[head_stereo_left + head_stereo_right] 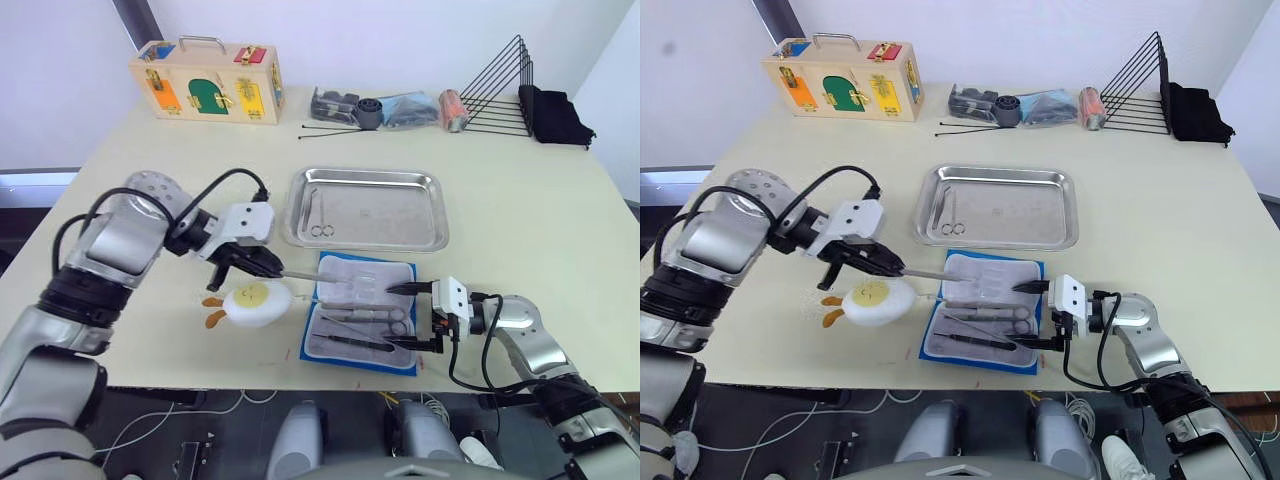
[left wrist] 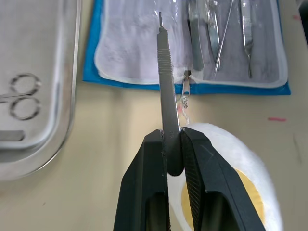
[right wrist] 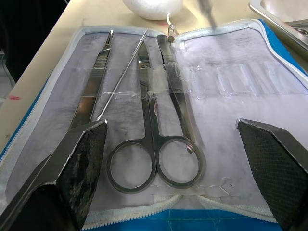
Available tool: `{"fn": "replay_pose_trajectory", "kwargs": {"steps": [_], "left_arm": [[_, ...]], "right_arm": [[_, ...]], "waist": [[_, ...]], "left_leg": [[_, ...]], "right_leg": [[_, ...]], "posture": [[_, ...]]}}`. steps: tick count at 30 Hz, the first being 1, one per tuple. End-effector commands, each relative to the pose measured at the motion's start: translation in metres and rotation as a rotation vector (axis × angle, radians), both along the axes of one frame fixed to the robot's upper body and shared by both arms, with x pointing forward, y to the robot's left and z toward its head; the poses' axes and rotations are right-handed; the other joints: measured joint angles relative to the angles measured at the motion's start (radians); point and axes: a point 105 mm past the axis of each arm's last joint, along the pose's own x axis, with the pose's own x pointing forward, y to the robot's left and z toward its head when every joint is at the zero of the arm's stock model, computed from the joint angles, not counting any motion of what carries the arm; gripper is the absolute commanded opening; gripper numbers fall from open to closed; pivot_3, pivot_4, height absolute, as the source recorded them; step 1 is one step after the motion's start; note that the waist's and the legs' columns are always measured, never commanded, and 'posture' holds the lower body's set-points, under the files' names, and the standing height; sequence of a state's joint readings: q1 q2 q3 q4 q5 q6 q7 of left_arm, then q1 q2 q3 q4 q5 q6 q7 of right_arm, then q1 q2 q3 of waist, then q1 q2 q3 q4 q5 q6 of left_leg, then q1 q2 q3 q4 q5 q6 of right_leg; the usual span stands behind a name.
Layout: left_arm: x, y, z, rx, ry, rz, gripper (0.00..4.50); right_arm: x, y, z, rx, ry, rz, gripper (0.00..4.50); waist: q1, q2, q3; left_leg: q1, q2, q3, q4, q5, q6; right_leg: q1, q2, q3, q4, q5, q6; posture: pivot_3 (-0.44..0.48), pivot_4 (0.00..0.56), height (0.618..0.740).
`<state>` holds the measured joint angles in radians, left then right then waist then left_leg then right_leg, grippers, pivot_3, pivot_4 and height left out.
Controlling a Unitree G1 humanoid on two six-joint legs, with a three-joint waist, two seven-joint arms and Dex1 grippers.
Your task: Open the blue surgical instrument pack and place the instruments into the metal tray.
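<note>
Pack point(image 1: 362, 320) lying unzipped and flat at the near table edge, grey-white lining up, just in front of the metal tray point(image 1: 366, 208); inside the lining, scissors point(image 3: 155, 149), a flat-handled tool point(image 3: 94, 79), a thin probe point(image 3: 122, 77) and a straight tool beside the scissors, all tucked under clear pocket strips; one pair of small scissors point(image 1: 318, 215) already lying at the tray's left end.

Left gripper point(image 2: 172, 159) pinched on the butt of a slim ribbed handle point(image 2: 165, 72), held level above the table beside the white egg-shaped toy point(image 1: 256, 302), tip pointing over the pack's left edge; right gripper point(image 3: 173, 139) spread wide over the pack's near right side, fingers point(image 3: 79, 159) straddling the ring handles, holding nothing.

Likely light, stiff and slick, these instruments; prone to swivel or slide in a pinch near one end, so better gripped on the ribbed section or closer to the middle; tips sharp, best kept off the lining. Soft fabric pack apt to lift or drag as tools pull from the pocket strips; worth pinning down. Scissors probably easiest taken across the shanks just above the rings.
</note>
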<state>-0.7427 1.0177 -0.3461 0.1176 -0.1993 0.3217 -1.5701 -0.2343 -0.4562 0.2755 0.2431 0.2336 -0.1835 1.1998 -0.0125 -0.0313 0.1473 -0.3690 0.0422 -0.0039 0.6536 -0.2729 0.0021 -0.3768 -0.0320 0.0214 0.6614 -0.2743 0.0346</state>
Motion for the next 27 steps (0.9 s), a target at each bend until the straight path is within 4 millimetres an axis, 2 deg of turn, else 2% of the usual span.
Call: {"fn": "replay_pose_trajectory", "kwargs": {"steps": [1, 4, 9, 19, 23, 27], "left_arm": [[-0.002, -0.004, 0.026, -0.085, -0.024, -0.009, 0.16], [0.005, -0.009, 0.036, -0.182, -0.054, 0.047, 0.16], [0.024, -0.032, 0.044, -0.379, -0.116, 0.190, 0.16], [0.052, -0.072, 0.028, -0.560, -0.229, 0.496, 0.16], [0.065, -0.091, 0.026, -0.653, -0.329, 0.628, 0.16], [0.080, -0.095, 0.018, -0.680, -0.372, 0.790, 0.16]], "right_arm": [[-0.018, -0.008, -0.044, -0.116, 0.170, -0.001, 4.50], [-0.019, -0.009, -0.044, -0.119, 0.171, 0.002, 4.50], [-0.018, -0.009, -0.045, -0.122, 0.170, 0.003, 4.50], [-0.018, -0.010, -0.045, -0.124, 0.168, 0.002, 4.50], [-0.018, -0.010, -0.045, -0.127, 0.166, 0.000, 4.50], [-0.019, -0.011, -0.045, -0.130, 0.167, 0.001, 4.50]], "waist": [[0.000, 0.000, 0.000], [0.000, 0.000, 0.000], [0.001, -0.001, 0.000], [0.001, -0.002, 0.000], [0.001, -0.002, -0.001], [0.001, -0.002, -0.001]], "left_leg": [[0.000, 0.000, 0.000, 0.000, 0.000, 0.000], [0.000, 0.000, 0.000, 0.000, 0.000, 0.000], [0.000, 0.000, -0.001, 0.000, 0.000, 0.000], [0.001, 0.000, -0.004, 0.000, 0.000, 0.000], [0.001, -0.001, -0.004, 0.001, 0.000, 0.000], [0.002, -0.001, -0.005, 0.001, 0.000, 0.000]], "right_leg": [[0.000, 0.000, 0.000, 0.000, 0.000, 0.000], [0.000, 0.000, 0.000, 0.000, 0.000, 0.000], [0.000, 0.000, -0.001, 0.000, 0.000, 0.000], [0.001, 0.000, 0.001, 0.001, 0.000, 0.001], [0.001, -0.001, 0.001, 0.001, 0.001, 0.001], [0.001, -0.001, 0.001, 0.001, 0.001, 0.001]], "posture": [[0.000, 0.150, 0.740], [0.000, 0.150, 0.740], [0.000, 0.150, 0.740], [0.000, 0.150, 0.740], [0.000, 0.150, 0.740], [0.000, 0.150, 0.740]]}}
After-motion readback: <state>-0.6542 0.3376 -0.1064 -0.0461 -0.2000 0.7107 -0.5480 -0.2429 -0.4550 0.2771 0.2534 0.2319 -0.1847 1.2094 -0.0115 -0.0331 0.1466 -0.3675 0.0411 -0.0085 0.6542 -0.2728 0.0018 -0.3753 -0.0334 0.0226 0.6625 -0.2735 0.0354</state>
